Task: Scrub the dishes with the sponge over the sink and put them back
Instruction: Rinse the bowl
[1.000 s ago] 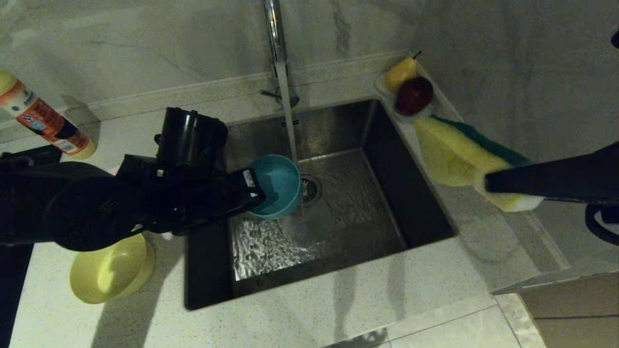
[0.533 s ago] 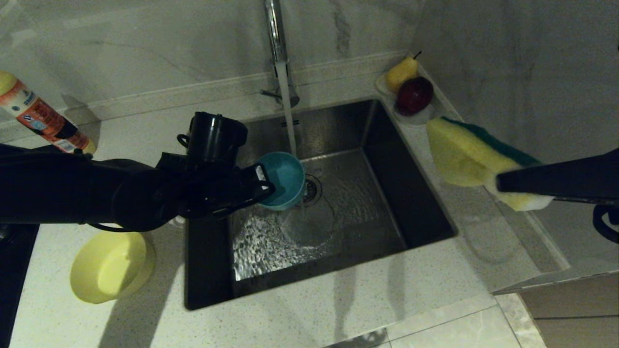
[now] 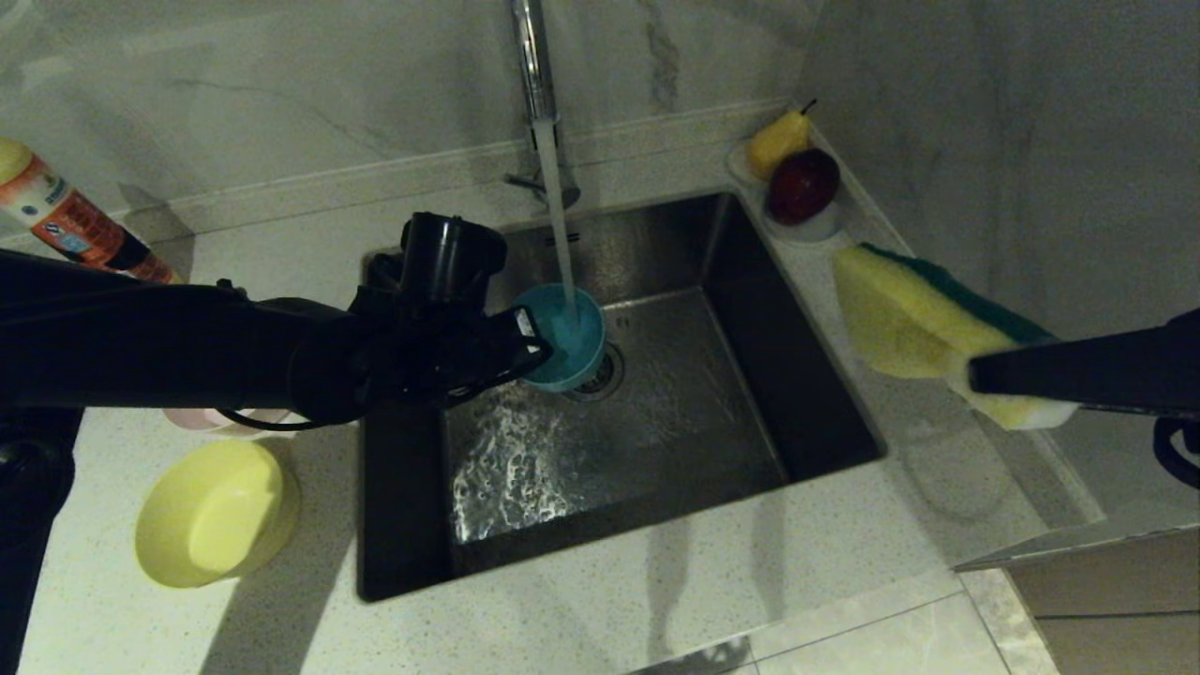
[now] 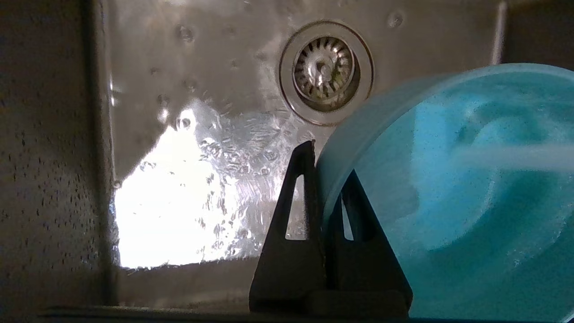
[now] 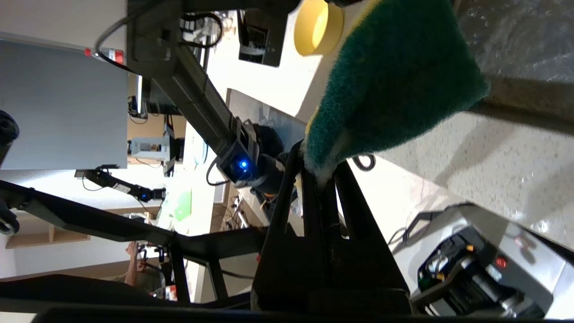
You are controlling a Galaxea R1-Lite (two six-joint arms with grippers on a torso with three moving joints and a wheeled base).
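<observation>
Over on the far left the orange-labelled bottle [image 3: 66,225] is standing against the wall, and the yellow bowl [image 3: 211,511] is sitting on the counter [image 3: 609,609] beside the sink [image 3: 797,375], with the pink bowl [image 3: 220,419] just peeking out from under the left arm. The left gripper [image 3: 525,352] is pinching the rim of the blue bowl [image 3: 567,337], one finger inside and one outside, and it has been carrying that bowl away from the near-left part of the basin and further in; a second ago the stream from the tap [image 3: 530,66] was falling past the bowl's edge, and now it is pouring straight into the bowl, right above the drain strainer [image 4: 325,72]. To me that means the bowl is getting wetted, ready for scrubbing. Off to the right, the right gripper [image 3: 980,375] is clamping one end of the sponge [image 3: 923,314] and hanging over the counter to the right of the sink, below the dish of fruit [image 3: 797,173]; it has drifted slightly further right. I'd judge the sponge has to come across to the bowl next
</observation>
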